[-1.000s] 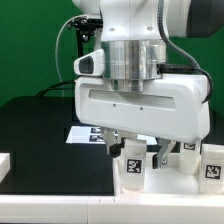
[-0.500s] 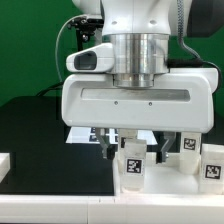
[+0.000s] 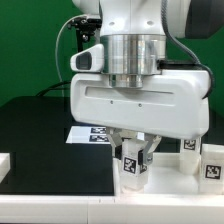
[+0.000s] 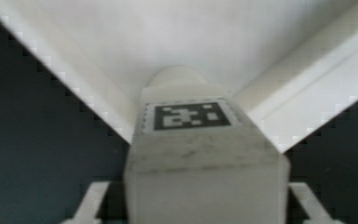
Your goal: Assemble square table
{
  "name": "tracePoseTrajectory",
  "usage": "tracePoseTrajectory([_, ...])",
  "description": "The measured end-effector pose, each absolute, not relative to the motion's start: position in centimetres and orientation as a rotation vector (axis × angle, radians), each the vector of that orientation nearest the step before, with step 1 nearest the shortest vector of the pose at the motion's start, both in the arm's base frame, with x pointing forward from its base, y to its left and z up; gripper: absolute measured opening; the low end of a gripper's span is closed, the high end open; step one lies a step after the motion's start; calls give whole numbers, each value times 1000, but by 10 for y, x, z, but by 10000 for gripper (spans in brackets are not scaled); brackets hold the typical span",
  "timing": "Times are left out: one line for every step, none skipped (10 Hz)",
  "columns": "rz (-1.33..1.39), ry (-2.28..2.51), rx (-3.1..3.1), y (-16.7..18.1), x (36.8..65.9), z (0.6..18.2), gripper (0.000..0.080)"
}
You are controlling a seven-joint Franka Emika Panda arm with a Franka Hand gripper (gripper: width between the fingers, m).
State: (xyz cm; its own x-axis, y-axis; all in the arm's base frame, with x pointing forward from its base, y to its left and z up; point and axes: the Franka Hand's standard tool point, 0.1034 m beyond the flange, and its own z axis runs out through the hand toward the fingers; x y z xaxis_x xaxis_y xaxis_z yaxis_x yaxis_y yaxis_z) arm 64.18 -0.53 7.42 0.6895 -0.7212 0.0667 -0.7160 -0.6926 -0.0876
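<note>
Exterior view is showing the big white arm housing filling the frame, its two-finger gripper reaching down with both fingers flanking a short white plastic block leg standing on the white square tray-like tabletop; the fingers are pressing the leg. Two more tagged white blocks are showing toward the exterior view's right. The flat marker board is lying on the black table behind. Wrist view is showing the leg close up, with the white tray's corner, the black table and both fingertips, one black-and-white tag facing the camera, no readable text.
</note>
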Motion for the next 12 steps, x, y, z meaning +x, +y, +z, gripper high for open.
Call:
tracePoseTrajectory([-140,1381,-2752,-7,641,73,285])
tracePoseTrajectory([-107,1618,-2579,-12,640,72,285])
tracePoseTrajectory([-52,1856,-2364,-15,638,71,285])
tracePoseTrajectory([-20,2013,-2227,-15,637,72,285])
tracePoseTrajectory([-6,2111,-2135,-14,637,71,285])
tracePoseTrajectory([4,2178,-2069,-14,636,71,285])
tracePoseTrajectory([3,2169,-2079,-14,636,71,314])
tracePoseTrajectory([-1,2131,-2119,-14,636,71,449])
tracePoseTrajectory([-37,2025,-2219,-12,638,73,449])
tracePoseTrajectory([-94,1841,-2358,-4,642,78,607])
tracePoseTrajectory([-131,1612,-2523,-3,640,77,638])
tracePoseTrajectory([-150,1385,-2671,-2,637,76,638])
